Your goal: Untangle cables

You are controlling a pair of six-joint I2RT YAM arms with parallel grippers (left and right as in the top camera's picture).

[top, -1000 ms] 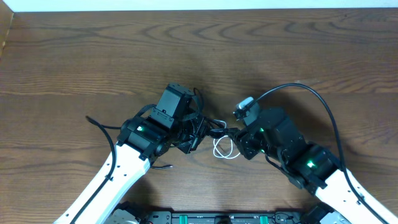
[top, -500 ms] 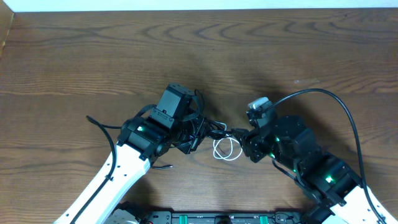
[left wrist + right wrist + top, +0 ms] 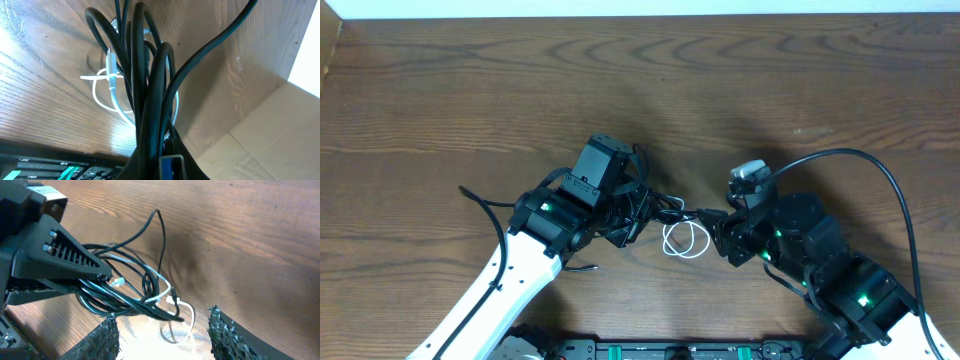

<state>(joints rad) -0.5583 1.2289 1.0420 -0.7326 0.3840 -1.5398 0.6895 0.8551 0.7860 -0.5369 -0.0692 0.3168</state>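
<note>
Black cables and a thin white cable are knotted into one clump between the two arms, toward the near middle of the wooden tabletop. The left tool is clamped tight on the black cables. The right wrist view shows its wedge-shaped tip pinching several strands together, and the left wrist view shows those strands fanning out from its jaws in long loops. Most of the clump appears to hang from that grip. The white cable's loop trails down onto the wood just beside it, and a small white plug is caught among the black loops close to the left tool's tip.

The right tool faces the clump with its jaws apart and the end of the black cable bundle between them. The white loop lies below the gap between its padded fingers, untouched as far as the wrist view tells.

The step in hand looks like the second grasp: one arm anchors the knot while the other lines up to take a strand. Nothing appears separated yet, so the task seems to be at an early stage. The next move calls for the right tool to close on a single strand, most plausibly the white loop, without catching a black one. It would then need to draw away from the left tool gently, so the loops slide free instead of cinching tighter.
</note>
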